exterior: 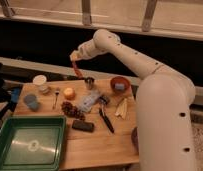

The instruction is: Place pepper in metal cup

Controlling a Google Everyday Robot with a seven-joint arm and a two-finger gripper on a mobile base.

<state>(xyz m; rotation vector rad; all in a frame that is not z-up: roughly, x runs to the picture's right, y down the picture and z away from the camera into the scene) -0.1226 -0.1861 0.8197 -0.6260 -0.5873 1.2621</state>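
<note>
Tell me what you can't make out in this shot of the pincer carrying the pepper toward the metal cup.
- Camera view: whether the pepper already hangs over the metal cup; one angle gives no depth.
- The pincer fingers: blurred against the dark background.
- The metal cup's inside: too small.
- The dark bowl: hidden by the arm.

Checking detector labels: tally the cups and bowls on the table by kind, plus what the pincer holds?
Cups: 3 (white cup, blue-grey cup, metal cup)
Bowls: 2 (orange bowl, dark bowl)
Held by pincer above table: 1 (pepper)
Total: 6
</note>
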